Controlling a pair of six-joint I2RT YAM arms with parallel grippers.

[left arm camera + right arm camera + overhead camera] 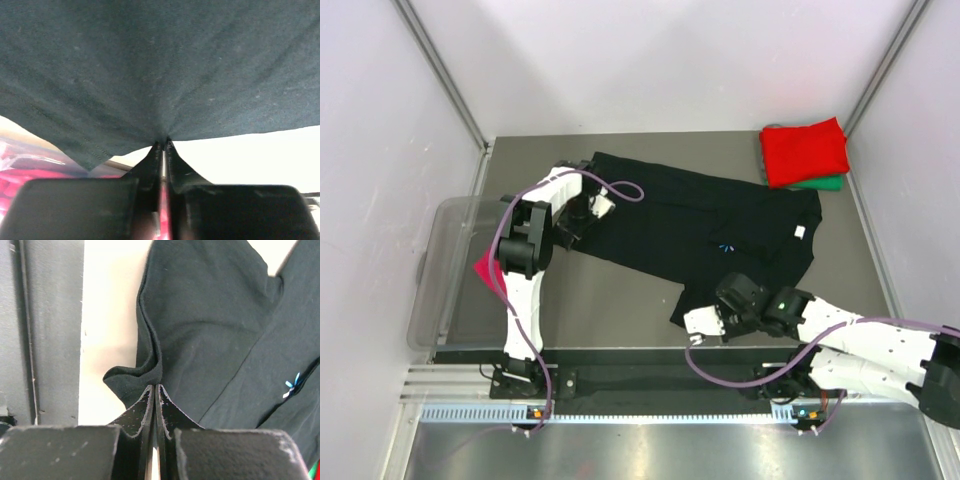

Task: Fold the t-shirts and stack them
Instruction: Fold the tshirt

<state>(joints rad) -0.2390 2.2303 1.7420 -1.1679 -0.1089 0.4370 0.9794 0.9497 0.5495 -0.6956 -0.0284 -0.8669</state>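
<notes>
The black t-shirt (pixel 690 225) lies spread across the table, with a small light-blue print (pixel 725 246) and a white neck label (pixel 799 232). My left gripper (pixel 582 215) is shut on its left edge; in the left wrist view the cloth (pixel 150 70) bunches into the closed tips (pixel 164 144). My right gripper (pixel 703 318) is shut on the shirt's near hem; in the right wrist view the folded hem (pixel 135 377) sits pinched at the tips (pixel 155 387). A folded red shirt (pixel 804 150) lies on a green one (pixel 825 183) at the back right. A magenta shirt (pixel 486 268) lies in the bin.
A clear plastic bin (pixel 445 275) stands at the table's left edge. White walls with metal posts close in the back and sides. A black rail (pixel 650 355) runs along the near edge by the arm bases.
</notes>
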